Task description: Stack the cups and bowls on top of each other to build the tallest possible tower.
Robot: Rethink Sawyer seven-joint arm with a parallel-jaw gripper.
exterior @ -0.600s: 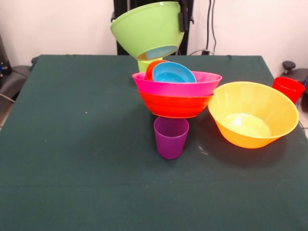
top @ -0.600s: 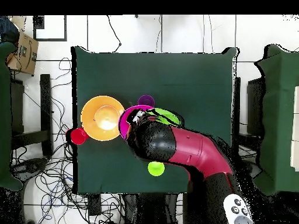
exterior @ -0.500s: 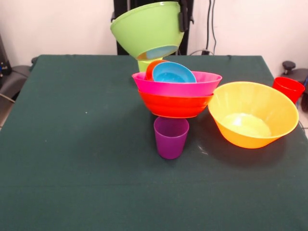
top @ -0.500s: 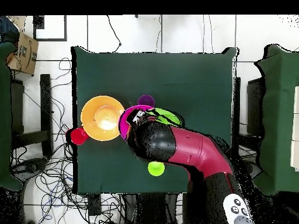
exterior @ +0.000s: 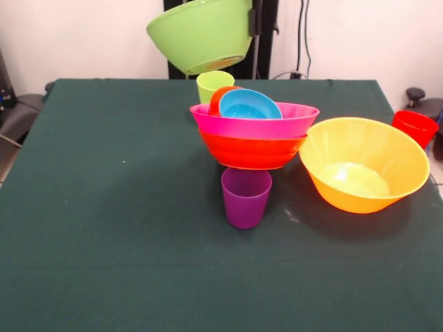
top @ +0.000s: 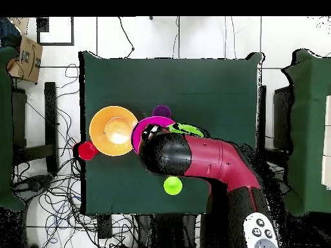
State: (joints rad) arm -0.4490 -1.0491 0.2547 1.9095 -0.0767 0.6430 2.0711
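A: Where the front view starts, what lies under the claw?

B: Dark green cloth on the table, a pale wall and black pedestal behind it. The claw is clamped on the rim of a lime green bowl, tilted in the air; since a moment ago that bowl has risen and swung, uncovering the lime green cup below it.

A: And the containers?

B: Below the claw the pink bowl sits in the red-orange bowl; in the pink one lie a blue bowl and an orange-red one, tipped. Nearer the camera stands the purple cup, empty. The large orange bowl is off to the picture's right, the red cup beyond it.

A: From overhead?

B: The arm covers the claw; the orange bowl, red cup, purple cup and lime green cup show around it.
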